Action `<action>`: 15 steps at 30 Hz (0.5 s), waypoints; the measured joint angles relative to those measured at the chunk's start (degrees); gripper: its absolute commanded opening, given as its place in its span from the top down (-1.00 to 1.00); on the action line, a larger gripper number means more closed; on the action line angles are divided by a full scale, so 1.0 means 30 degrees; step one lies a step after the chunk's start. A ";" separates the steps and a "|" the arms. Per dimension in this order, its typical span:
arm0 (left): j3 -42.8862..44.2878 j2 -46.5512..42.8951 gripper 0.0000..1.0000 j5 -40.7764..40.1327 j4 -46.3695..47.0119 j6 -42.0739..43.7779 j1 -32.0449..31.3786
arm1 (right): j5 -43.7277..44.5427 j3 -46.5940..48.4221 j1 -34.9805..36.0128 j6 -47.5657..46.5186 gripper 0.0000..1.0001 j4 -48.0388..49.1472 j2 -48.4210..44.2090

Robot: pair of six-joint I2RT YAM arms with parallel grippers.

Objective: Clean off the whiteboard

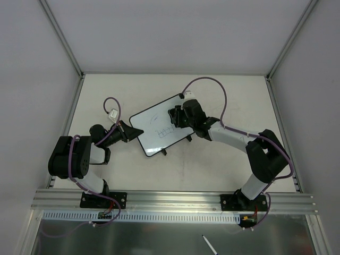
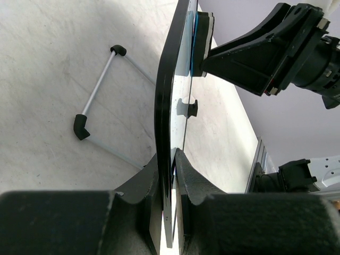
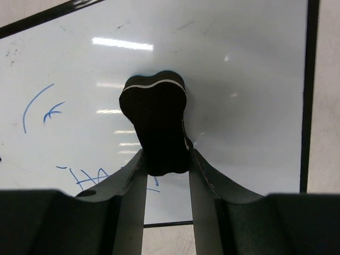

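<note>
The whiteboard (image 1: 156,126) is a small white board with a thin black frame, lying tilted at the table's middle, with blue marks on it (image 3: 45,111). My left gripper (image 1: 129,132) is shut on its left edge; the left wrist view shows the board (image 2: 166,106) edge-on between the fingers (image 2: 194,183). My right gripper (image 1: 175,118) is shut on a small black eraser block (image 3: 155,125) and presses it on the board's face (image 3: 239,79). The eraser also shows in the left wrist view (image 2: 201,45).
A wire stand with black feet (image 2: 98,93) sticks out under the board. A pen (image 1: 210,245) lies on the metal shelf at the near edge, right of centre. Aluminium posts and white walls enclose the table.
</note>
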 measured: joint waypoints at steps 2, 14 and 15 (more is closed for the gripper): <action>0.0000 0.0000 1.00 0.0000 0.0000 -0.0007 0.0000 | -0.0058 -0.0313 -0.0313 0.0248 1.00 0.0248 -0.0124; 0.0000 -0.0015 1.00 0.0007 0.0015 -0.0022 -0.0022 | 0.0080 -0.0729 -0.0918 0.0597 1.00 0.0503 -0.0321; 0.0000 -0.0022 1.00 0.0007 0.0015 -0.0022 -0.0022 | 0.0160 -0.0729 -0.0925 0.0597 1.00 0.0474 -0.0328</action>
